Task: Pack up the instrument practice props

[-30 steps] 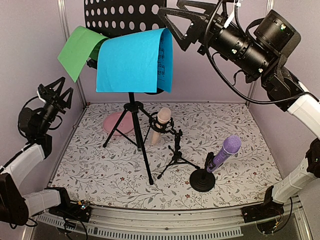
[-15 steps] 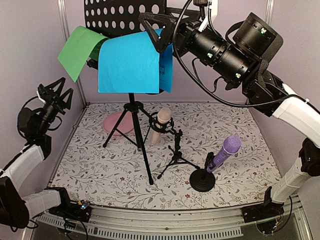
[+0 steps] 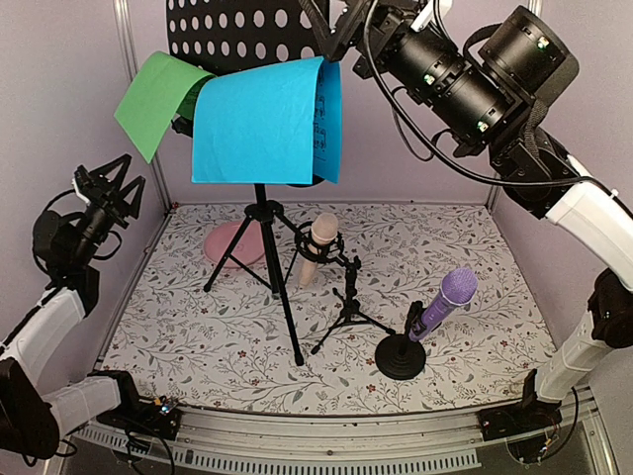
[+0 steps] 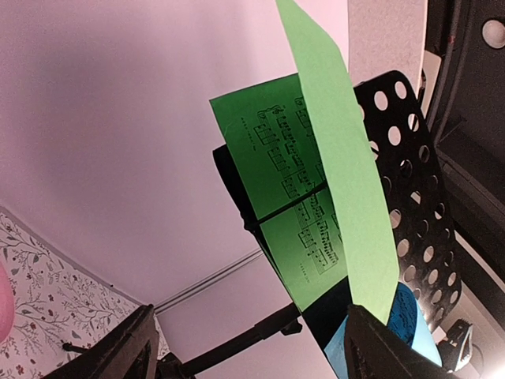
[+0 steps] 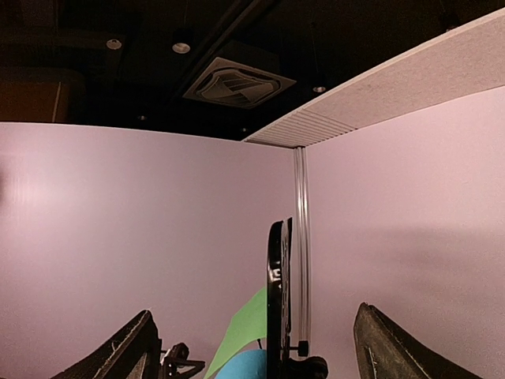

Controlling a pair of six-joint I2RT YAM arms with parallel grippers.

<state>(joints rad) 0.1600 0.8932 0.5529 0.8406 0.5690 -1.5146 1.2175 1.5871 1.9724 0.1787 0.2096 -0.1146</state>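
The right end effector (image 3: 331, 18), open and empty, hovers at the top edge of the rack (image 3: 232, 30). The blue sheet (image 3: 259, 119) hangs just below-left. The left end effector (image 3: 109, 183), also open, is farther away.

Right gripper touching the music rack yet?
Apart. Right wrist view shows the music rack edge-on inside the open right gripper, wall visible on both sides.

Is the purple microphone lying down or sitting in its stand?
Sitting in its stand. The purple microphone leans tilted in the round black stand, head up, off the floor.
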